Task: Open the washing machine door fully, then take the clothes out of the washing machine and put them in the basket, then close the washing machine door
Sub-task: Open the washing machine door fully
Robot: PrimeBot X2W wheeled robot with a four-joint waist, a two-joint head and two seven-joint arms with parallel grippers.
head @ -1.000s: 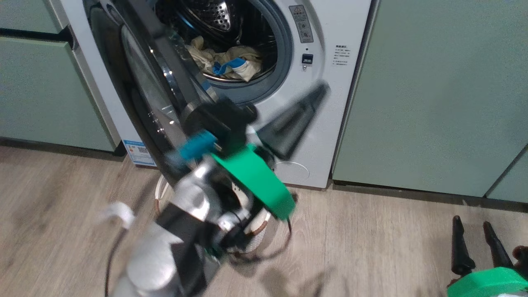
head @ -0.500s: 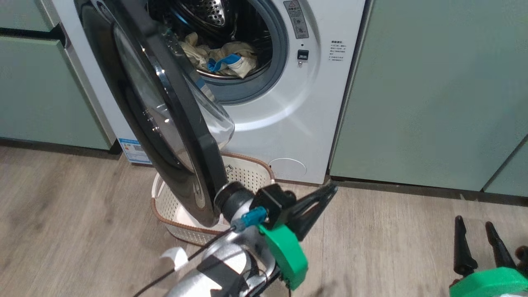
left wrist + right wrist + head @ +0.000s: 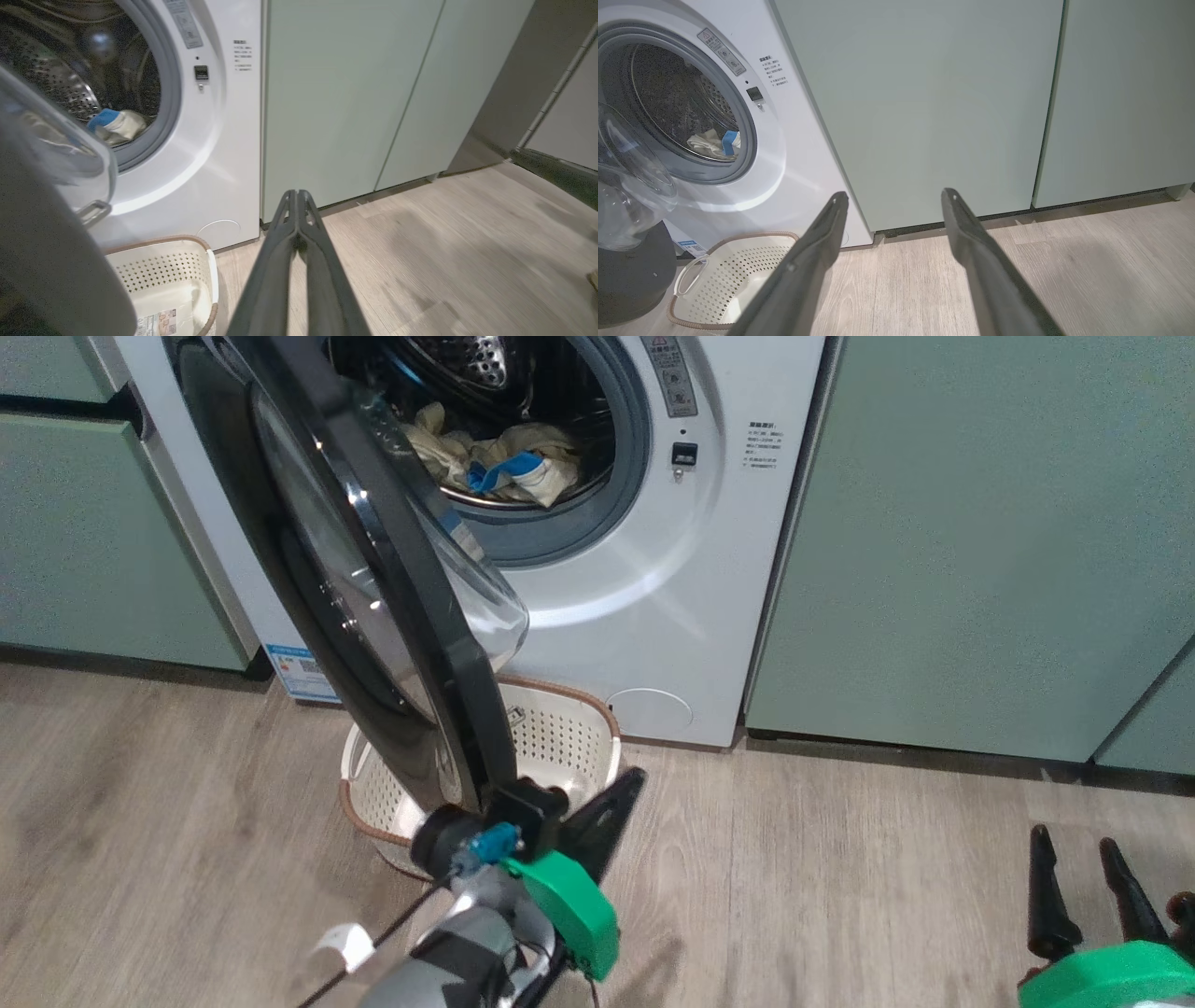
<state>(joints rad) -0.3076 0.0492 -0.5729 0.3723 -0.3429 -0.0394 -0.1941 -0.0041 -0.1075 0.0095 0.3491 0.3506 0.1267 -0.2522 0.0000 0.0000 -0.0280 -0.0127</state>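
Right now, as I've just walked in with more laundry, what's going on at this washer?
A two-armed robot is working at the washing machine. The washing machine door stands partly open, swung out over the basket on the floor. The left gripper, fingers shut and holding nothing, sits low beside the door's bottom edge. The right gripper hangs open off to the right, away from everything. The clothes lie in the drum, and the basket holds no garment yet.

clothes (image 3: pixel 490 465) in washing machine (image 3: pixel 672 616), basket (image 3: pixel 569 737) on floor (image 3: pixel 840 877) before it, door (image 3: pixel 425 616) at left
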